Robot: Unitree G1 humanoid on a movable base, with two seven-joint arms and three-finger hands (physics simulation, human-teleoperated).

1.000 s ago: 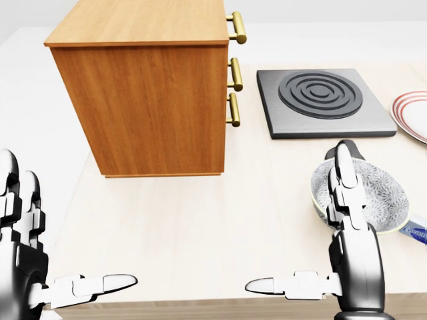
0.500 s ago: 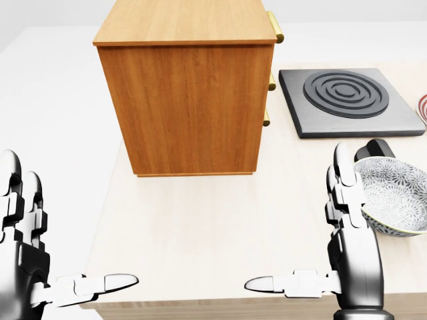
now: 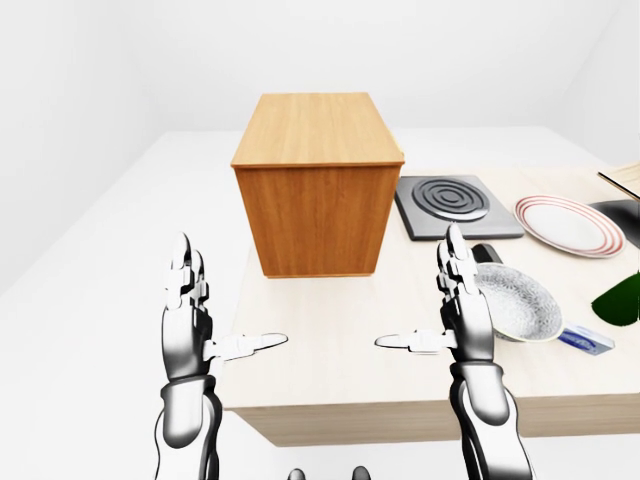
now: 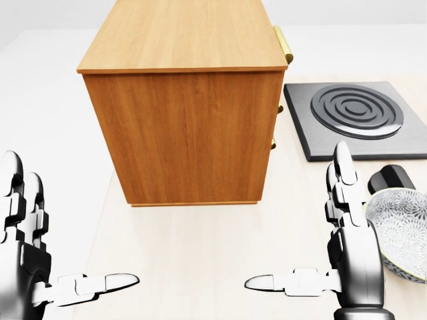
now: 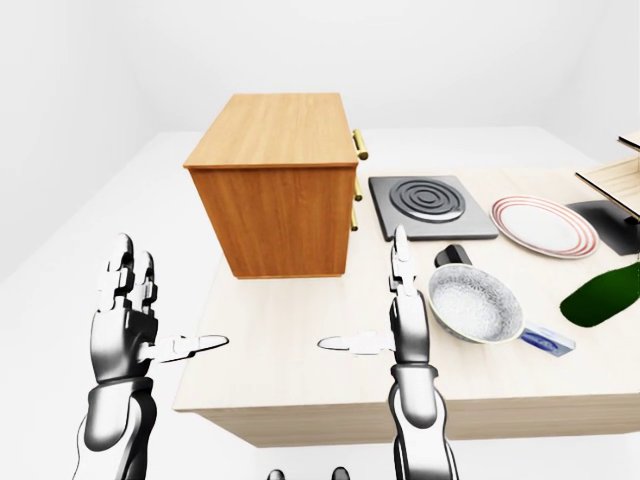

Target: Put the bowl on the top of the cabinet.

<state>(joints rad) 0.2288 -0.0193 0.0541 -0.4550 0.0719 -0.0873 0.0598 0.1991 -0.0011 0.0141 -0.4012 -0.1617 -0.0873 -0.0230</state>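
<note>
Both my hands are spread open and empty: left hand (image 3: 190, 315) at lower left of the left-eye view, right hand (image 3: 462, 315) beside the bowl (image 5: 474, 303), which sits on the table (image 5: 280, 355) right of the cabinet (image 5: 275, 185).

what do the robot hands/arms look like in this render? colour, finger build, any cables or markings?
Both look alike: the left robot hand and right robot hand are glossy silver-grey metal with black gaps at the joints. Each has three segmented fingers with rounded tips, and the thumb is paler, near white. The forearms are smooth chrome-like cylinders. No cables, labels or markings show.
</note>
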